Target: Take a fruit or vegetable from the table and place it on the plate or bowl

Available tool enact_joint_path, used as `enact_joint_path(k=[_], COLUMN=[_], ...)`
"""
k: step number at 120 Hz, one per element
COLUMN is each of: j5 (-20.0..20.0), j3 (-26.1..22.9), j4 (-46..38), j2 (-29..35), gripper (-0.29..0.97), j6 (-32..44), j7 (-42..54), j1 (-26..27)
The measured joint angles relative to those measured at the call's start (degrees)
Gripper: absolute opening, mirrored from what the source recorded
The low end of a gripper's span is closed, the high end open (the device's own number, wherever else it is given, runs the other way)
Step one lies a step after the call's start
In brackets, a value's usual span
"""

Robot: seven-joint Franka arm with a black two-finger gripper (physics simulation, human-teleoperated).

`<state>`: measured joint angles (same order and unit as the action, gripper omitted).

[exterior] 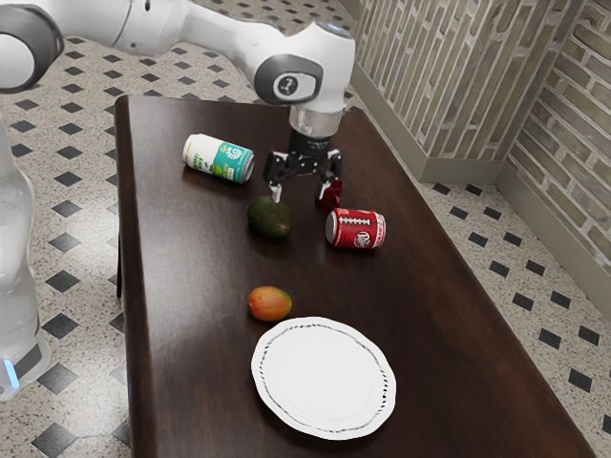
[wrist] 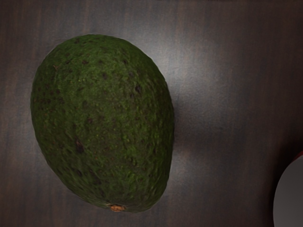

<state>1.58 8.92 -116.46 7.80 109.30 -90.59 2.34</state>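
Note:
A dark green avocado (exterior: 269, 217) lies on the dark wooden table (exterior: 191, 286); in the wrist view the avocado (wrist: 102, 123) sits close under my hand, its stem end visible. My gripper (exterior: 304, 197) hangs open just above and slightly to the exterior view's right of the avocado, holding nothing. An orange-red mango (exterior: 269, 303) rests nearer the front, just behind the white plate (exterior: 323, 377). The plate is bare.
A red soda can (exterior: 356, 229) lies on its side to the exterior view's right of the avocado; its end (wrist: 289, 196) shows in the wrist view. A white and teal can (exterior: 219, 157) lies behind the avocado. A small red thing (exterior: 330, 196) sits behind my gripper's fingers.

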Motion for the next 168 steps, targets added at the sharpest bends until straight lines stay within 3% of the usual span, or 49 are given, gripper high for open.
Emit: enact_joint_path(k=[86,168], j5=[-1.0,-1.1], j3=[0.2,0.6], j4=[-7.0,-7.5], j2=[3.7,0.2], gripper=[0.68,0.68], j6=[1.8,4.3], j7=[-3.8,-4.8], j1=[-1.5,-2.2])
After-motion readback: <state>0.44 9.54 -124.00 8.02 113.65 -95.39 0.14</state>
